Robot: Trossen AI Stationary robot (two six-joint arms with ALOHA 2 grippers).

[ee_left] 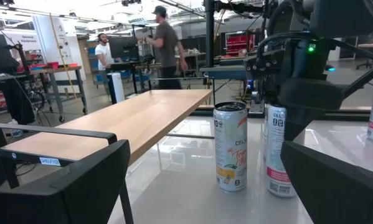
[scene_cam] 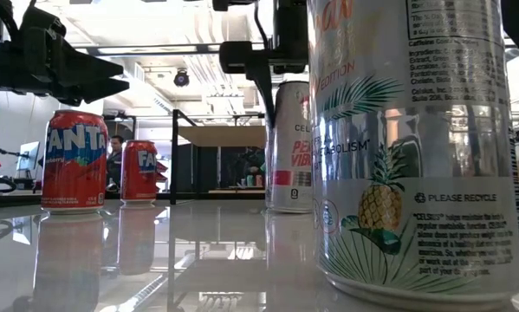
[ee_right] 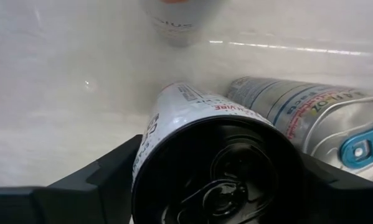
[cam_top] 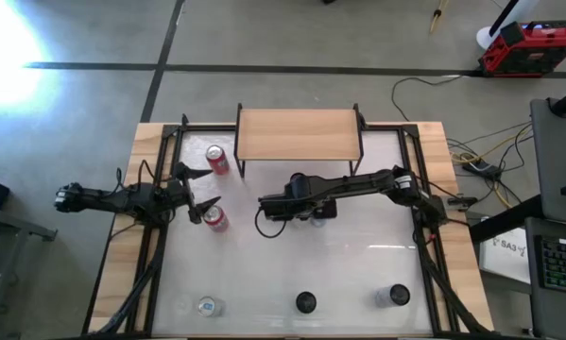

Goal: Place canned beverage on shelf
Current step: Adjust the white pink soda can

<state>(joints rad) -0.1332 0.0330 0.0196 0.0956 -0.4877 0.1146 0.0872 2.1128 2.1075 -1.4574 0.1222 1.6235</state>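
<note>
The shelf (cam_top: pixel 297 134) (ee_left: pixel 130 118) stands at the table's far middle, its tan top bare. Just in front of it two slim cans stand upright side by side: a white can with pink print (ee_left: pixel 278 152) (scene_cam: pixel 289 147) and a can with orange print (ee_left: pixel 230 146) (ee_right: pixel 326 118). My right gripper (cam_top: pixel 306 206) (ee_right: pixel 220 180) points down over the white can (ee_right: pixel 217 168), open, one finger on each side of its top. My left gripper (cam_top: pixel 210 187) waits open at the left, between two red Fanta cans (cam_top: pixel 216 159) (cam_top: pixel 214 219). My right gripper comes from above, with the white can's top rim (ee_right: pixel 174 124) between its fingers (ee_right: pixel 99 186). Whether the fingers touch the can, I cannot tell. The can stands upright on the table.
Three more cans stand along the near edge (cam_top: pixel 205 305) (cam_top: pixel 304 302) (cam_top: pixel 393 297); one of them, with a pineapple print (scene_cam: pixel 415 147), fills the low view's right. Black rails (cam_top: pixel 160 227) run along the table's sides. People (ee_left: pixel 164 43) stand in the room beyond.
</note>
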